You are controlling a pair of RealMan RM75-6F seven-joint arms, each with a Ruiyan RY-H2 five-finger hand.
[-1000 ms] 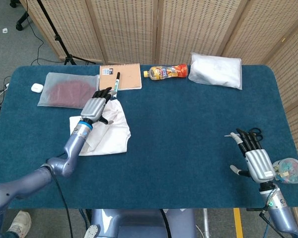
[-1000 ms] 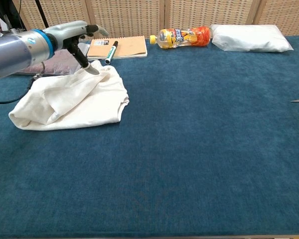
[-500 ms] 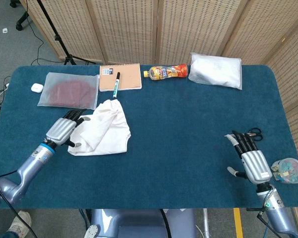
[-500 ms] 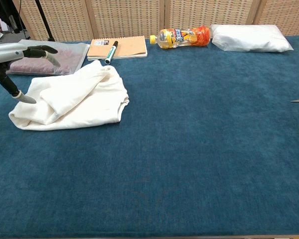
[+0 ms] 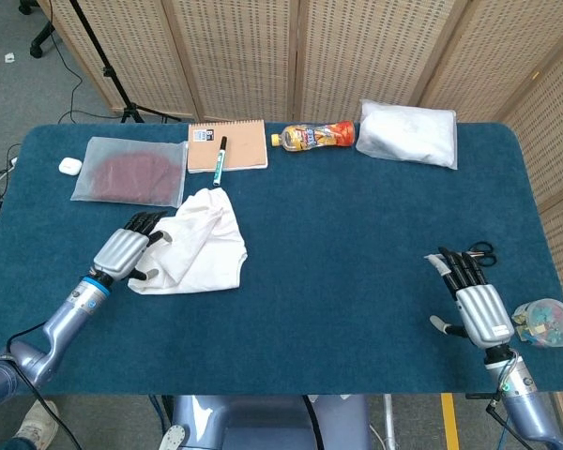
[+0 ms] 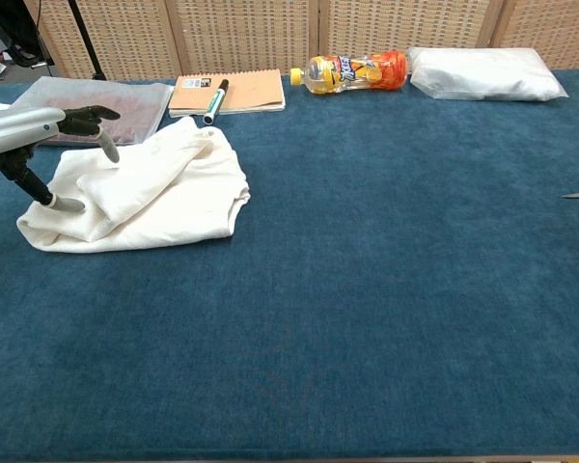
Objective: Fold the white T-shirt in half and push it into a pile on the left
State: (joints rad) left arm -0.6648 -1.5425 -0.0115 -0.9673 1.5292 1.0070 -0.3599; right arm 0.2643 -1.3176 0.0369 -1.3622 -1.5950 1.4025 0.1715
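Observation:
The white T-shirt (image 5: 199, 242) lies crumpled and folded on the blue table (image 5: 357, 244), left of the middle; in the chest view the T-shirt (image 6: 150, 193) spreads at the upper left. My left hand (image 5: 129, 250) hovers at the shirt's left edge with fingers spread, holding nothing; in the chest view the left hand (image 6: 41, 145) has its thumb tip down on the cloth edge. My right hand (image 5: 476, 298) rests open near the table's front right, far from the shirt, and does not show in the chest view.
A clear bag with a dark red cloth (image 5: 131, 171) lies behind the shirt. A tan notebook (image 5: 227, 145) with a green pen (image 5: 220, 159), an orange bottle (image 5: 313, 136) and a white packet (image 5: 407, 133) line the back. Scissors (image 5: 480, 249) and a round container (image 5: 545, 322) sit by my right hand.
My left hand pulled back off the shirt's top toward the front left, then edged right again to the shirt's left edge. The shirt and right hand stayed almost still.

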